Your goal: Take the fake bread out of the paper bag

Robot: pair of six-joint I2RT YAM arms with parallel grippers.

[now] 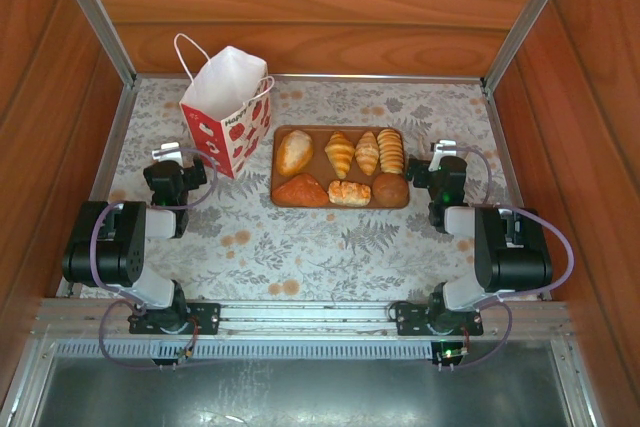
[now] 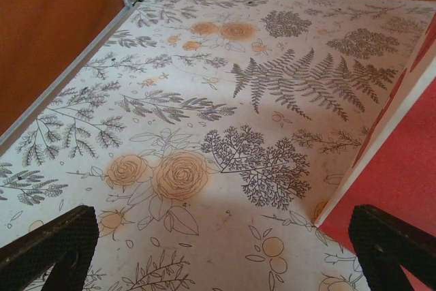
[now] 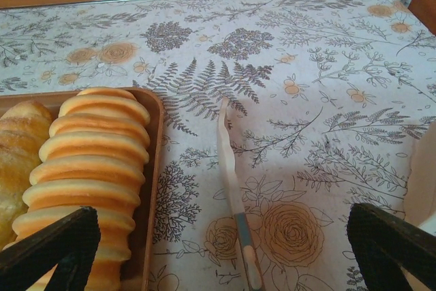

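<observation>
Lab booth: wood walls (image 1: 300, 7), aluminium frame (image 1: 95, 17)

Tabletop (image 1: 330, 247) has a floral print cover: grey ferns, orange roses. Flat brown tray (image 1: 318, 137) sits mid-tabletop, toward the back. Thin pale strip (image 3: 227, 161) lies flat just beside the tray's right edge, not touching it; can't tell what it is. Wood-panel walls (image 1: 300, 7), aluminium corner posts (image 1: 95, 12).

The paper bag (image 1: 228, 112), white with a red fruit print and thin cord handles, stands upright with its mouth open. The fake bread (image 1: 340, 155), seven golden-brown pieces, lies outside it at its 4 o'clock, four in the far row and three in the near row.
</observation>
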